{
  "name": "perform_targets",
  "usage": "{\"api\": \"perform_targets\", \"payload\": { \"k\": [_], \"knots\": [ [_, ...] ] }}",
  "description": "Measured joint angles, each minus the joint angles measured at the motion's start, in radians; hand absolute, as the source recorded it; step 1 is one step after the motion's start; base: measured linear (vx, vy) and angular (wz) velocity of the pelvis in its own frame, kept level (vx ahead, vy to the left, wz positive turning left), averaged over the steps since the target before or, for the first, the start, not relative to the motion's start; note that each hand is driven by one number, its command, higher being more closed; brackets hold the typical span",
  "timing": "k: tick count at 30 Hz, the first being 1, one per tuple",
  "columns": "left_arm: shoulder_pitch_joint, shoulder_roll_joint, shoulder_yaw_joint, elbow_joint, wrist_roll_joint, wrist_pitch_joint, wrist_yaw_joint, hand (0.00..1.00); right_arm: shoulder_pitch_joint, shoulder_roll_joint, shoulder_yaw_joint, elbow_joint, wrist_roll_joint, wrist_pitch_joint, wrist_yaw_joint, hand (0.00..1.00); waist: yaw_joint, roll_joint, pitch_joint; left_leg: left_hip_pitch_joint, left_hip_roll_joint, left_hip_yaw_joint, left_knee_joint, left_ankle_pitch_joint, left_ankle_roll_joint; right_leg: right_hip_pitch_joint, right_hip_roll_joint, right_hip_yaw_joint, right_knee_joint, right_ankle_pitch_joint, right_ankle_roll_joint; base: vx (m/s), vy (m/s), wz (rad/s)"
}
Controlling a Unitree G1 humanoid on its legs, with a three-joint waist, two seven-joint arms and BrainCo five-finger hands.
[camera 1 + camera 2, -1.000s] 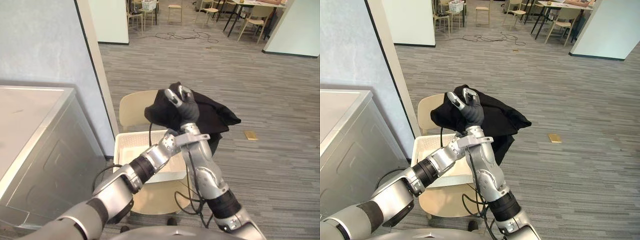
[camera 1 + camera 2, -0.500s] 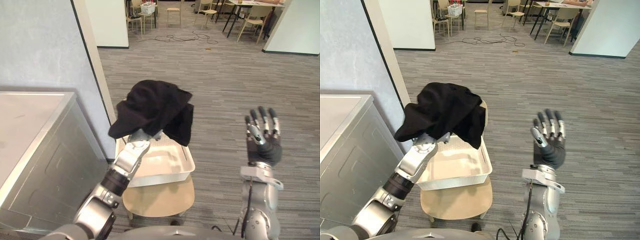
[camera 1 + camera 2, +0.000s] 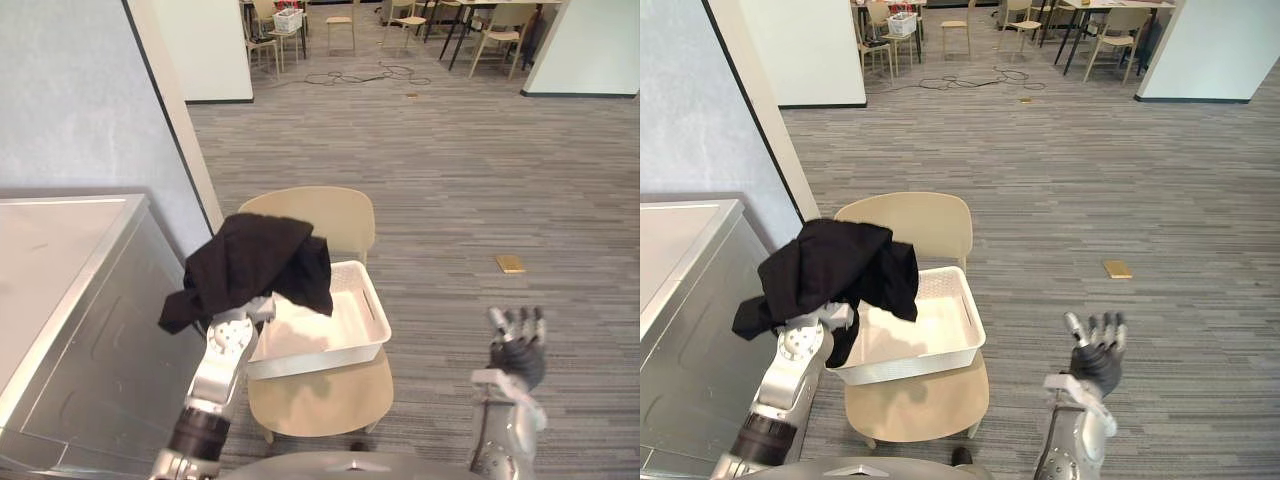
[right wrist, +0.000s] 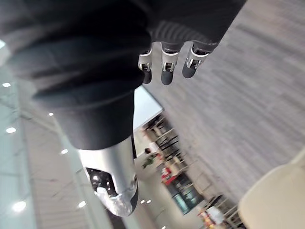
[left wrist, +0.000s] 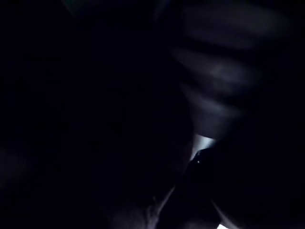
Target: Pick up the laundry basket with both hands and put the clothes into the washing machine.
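Observation:
A black garment (image 3: 250, 265) hangs draped over my left hand (image 3: 232, 332), which is raised above the left rim of the white laundry basket (image 3: 352, 348). The cloth hides the fingers, and the left wrist view is dark with black cloth (image 5: 95, 119) close against it. The basket sits on a beige chair (image 3: 320, 212) and looks empty inside. The grey washing machine (image 3: 70, 290) stands just left of the garment. My right hand (image 3: 517, 345) is low at the right, well away from the basket, its fingers (image 4: 162, 67) straight and spread over bare floor.
A wall corner with a dark door frame (image 3: 165, 110) rises behind the machine. A small tan object (image 3: 510, 263) lies on the carpet to the right. Chairs, tables and loose cables (image 3: 360, 72) stand far back in the room.
My right hand let go of the garment, opened and swung down to the right. My left hand carried the garment left, from above the chair back towards the machine.

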Motion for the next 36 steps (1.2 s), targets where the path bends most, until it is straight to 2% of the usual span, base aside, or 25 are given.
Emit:
{"api": "perform_targets", "payload": {
  "k": [6, 11, 14, 17, 19, 21, 22, 24, 27, 29, 30, 31, 32, 33, 34, 35, 36],
  "knots": [
    [0.154, -0.002, 0.006, -0.061, -0.011, -0.032, -0.056, 1.00, 0.018, 0.002, 0.009, 0.255, -0.052, 0.023, 0.005, 0.00, 0.041, 0.004, -0.001, 0.010, -0.005, -0.049, 0.000, 0.000, 0.000, 0.039, -0.008, -0.052, -0.003, -0.007, 0.009, 0.01, 0.002, 0.25],
    [0.266, -0.014, 0.078, -0.107, -0.023, -0.066, -0.072, 1.00, 0.022, 0.010, -0.073, 0.504, -0.031, 0.033, 0.024, 0.00, 0.074, 0.002, 0.001, 0.015, -0.013, -0.088, 0.000, -0.005, 0.007, 0.068, -0.019, -0.094, 0.018, -0.038, 0.011, -0.01, 0.020, 0.27],
    [0.289, -0.019, 0.108, -0.104, -0.041, -0.067, -0.070, 1.00, 0.029, 0.008, -0.095, 0.631, -0.032, 0.050, 0.036, 0.00, 0.084, -0.003, 0.005, 0.011, -0.012, -0.090, 0.000, -0.005, 0.007, 0.072, -0.021, -0.111, 0.020, -0.039, 0.011, 0.00, 0.005, 0.16],
    [0.313, -0.019, 0.127, -0.077, -0.073, -0.069, -0.073, 1.00, 0.029, 0.008, -0.105, 0.771, -0.032, 0.065, 0.044, 0.00, 0.078, -0.012, 0.010, 0.024, -0.014, -0.113, 0.000, -0.005, 0.007, 0.095, -0.023, -0.137, 0.030, -0.058, 0.009, 0.01, -0.004, 0.25],
    [0.329, -0.021, 0.137, -0.046, -0.119, -0.069, -0.075, 1.00, 0.016, 0.008, -0.105, 0.873, -0.032, 0.080, 0.052, 0.00, 0.090, -0.020, 0.020, 0.047, -0.008, -0.111, 0.000, -0.009, 0.008, 0.104, -0.022, -0.136, 0.064, -0.084, 0.008, 0.01, -0.008, 0.05],
    [0.342, -0.021, 0.152, -0.035, -0.120, -0.069, -0.076, 1.00, 0.005, -0.006, -0.105, 0.926, -0.033, 0.085, 0.066, 0.00, 0.092, -0.017, 0.032, 0.052, -0.003, -0.110, 0.001, -0.011, 0.007, 0.097, -0.021, -0.133, 0.090, -0.099, 0.007, 0.00, 0.000, 0.00],
    [0.345, -0.022, 0.167, -0.029, -0.125, -0.069, -0.078, 1.00, -0.024, -0.021, -0.104, 0.999, -0.038, 0.090, 0.081, 0.00, 0.097, -0.029, 0.039, 0.051, 0.002, -0.110, 0.012, -0.012, 0.005, 0.086, -0.020, -0.133, 0.117, -0.113, 0.003, 0.01, -0.040, 0.04],
    [0.330, -0.021, 0.191, -0.013, -0.146, -0.069, -0.082, 1.00, -0.102, -0.036, -0.102, 1.111, -0.075, 0.091, 0.089, 0.00, 0.113, -0.051, 0.099, 0.003, 0.017, -0.133, 0.128, -0.060, -0.006, 0.086, -0.014, -0.145, 0.163, -0.133, -0.007, -0.03, -0.061, 0.19],
    [0.320, -0.026, 0.175, -0.014, -0.181, -0.069, -0.109, 1.00, -0.148, -0.055, -0.069, 1.144, -0.164, 0.109, 0.086, 0.00, 0.121, -0.056, 0.165, -0.092, 0.023, -0.219, 0.235, -0.080, -0.018, 0.060, -0.009, -0.232, 0.227, -0.158, -0.025, -0.10, -0.077, 0.80],
    [0.321, -0.040, 0.160, -0.036, -0.198, -0.067, -0.120, 1.00, -0.169, -0.081, -0.034, 1.144, -0.225, 0.109, 0.082, 0.00, 0.133, -0.044, 0.204, -0.139, 0.012, -0.274, 0.227, -0.065, -0.019, 0.022, -0.035, -0.310, 0.299, -0.192, -0.034, -0.13, -0.051, 1.15],
    [0.329, -0.049, 0.147, -0.068, -0.203, -0.067, -0.123, 1.00, -0.176, -0.094, -0.009, 1.143, -0.231, 0.109, 0.081, 0.00, 0.135, -0.040, 0.214, -0.157, 0.008, -0.270, 0.199, -0.062, -0.019, -0.005, -0.066, -0.350, 0.352, -0.221, -0.036, -0.10, -0.045, 1.46],
    [0.332, -0.056, 0.131, -0.106, -0.217, -0.067, -0.131, 1.00, -0.181, -0.110, 0.015, 1.139, -0.232, 0.109, 0.081, 0.00, 0.136, -0.039, 0.219, -0.165, 0.005, -0.254, 0.168, -0.065, -0.019, -0.029, -0.104, -0.402, 0.400, -0.246, -0.040, -0.09, -0.031, 1.34],
    [0.332, -0.059, 0.124, -0.123, -0.220, -0.067, -0.138, 1.00, -0.184, -0.119, 0.023, 1.139, -0.235, 0.108, 0.080, 0.00, 0.137, -0.034, 0.227, -0.168, 0.008, -0.231, 0.151, -0.074, -0.023, -0.037, -0.121, -0.419, 0.411, -0.253, -0.044, -0.12, 0.036, 1.05],
    [0.331, -0.060, 0.118, -0.144, -0.228, -0.067, -0.145, 1.00, -0.188, -0.132, 0.027, 1.137, -0.244, 0.108, 0.079, 0.00, 0.147, -0.050, 0.243, -0.183, 0.010, -0.163, 0.171, -0.071, -0.004, -0.049, -0.157, -0.435, 0.418, -0.265, -0.064, -0.12, 0.068, 0.72],
    [0.328, -0.062, 0.114, -0.172, -0.235, -0.067, -0.151, 1.00, -0.220, -0.140, 0.035, 1.131, -0.265, 0.108, 0.079, 0.00, 0.155, -0.047, 0.251, -0.229, 0.017, -0.086, 0.311, -0.075, 0.035, -0.069, -0.198, -0.454, 0.434, -0.255, -0.065, -0.11, 0.067, 0.61],
    [0.330, -0.068, 0.113, -0.182, -0.236, -0.067, -0.160, 1.00, -0.230, -0.145, 0.034, 1.125, -0.268, 0.108, 0.078, 0.00, 0.152, -0.045, 0.257, -0.240, 0.034, -0.059, 0.391, -0.086, 0.041, -0.070, -0.210, -0.465, 0.434, -0.245, -0.061, -0.09, 0.038, 0.60],
    [0.332, -0.090, 0.112, -0.190, -0.236, -0.067, -0.168, 1.00, -0.234, -0.152, 0.038, 1.092, -0.269, 0.108, 0.078, 0.00, 0.151, -0.027, 0.255, -0.227, 0.085, -0.036, 0.517, -0.123, 0.031, -0.058, -0.219, -0.483, 0.435, -0.235, -0.055, -0.08, 0.059, 0.59]
  ]
}}
